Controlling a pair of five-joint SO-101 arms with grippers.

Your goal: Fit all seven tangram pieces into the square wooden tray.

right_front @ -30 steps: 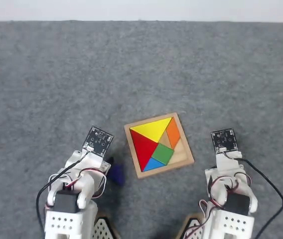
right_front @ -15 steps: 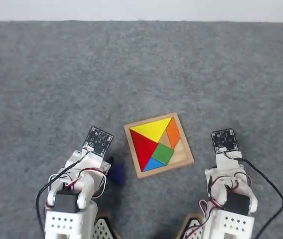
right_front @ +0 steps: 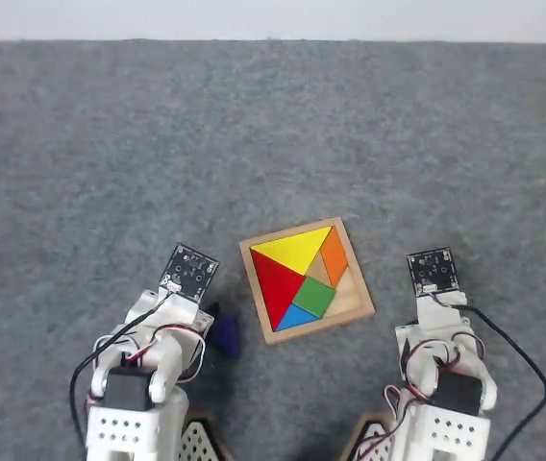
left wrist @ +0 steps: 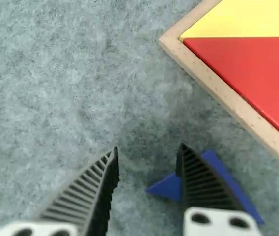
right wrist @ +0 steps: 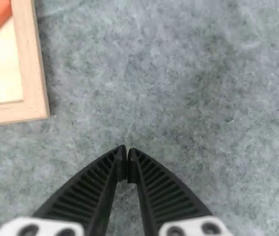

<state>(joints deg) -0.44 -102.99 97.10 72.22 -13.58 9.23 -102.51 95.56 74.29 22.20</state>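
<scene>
The square wooden tray [right_front: 361, 309] lies between the two arms, holding yellow [right_front: 294, 250], red [right_front: 275, 279], orange [right_front: 335, 257], green [right_front: 314, 297] and light blue [right_front: 297, 317] pieces, with bare wood on its right side. A dark blue piece [right_front: 223, 334] lies on the carpet just left of the tray, beside the left arm. In the left wrist view my left gripper [left wrist: 147, 164] is open above the carpet, one finger covering part of the dark blue piece [left wrist: 166, 186], the tray corner [left wrist: 171, 43] beyond. My right gripper [right wrist: 126, 164] is shut over bare carpet beside the tray's edge [right wrist: 31, 73].
Grey carpet [right_front: 254, 134] covers the whole table. A pale wall strip runs along the far edge. Both arm bases stand at the near edge.
</scene>
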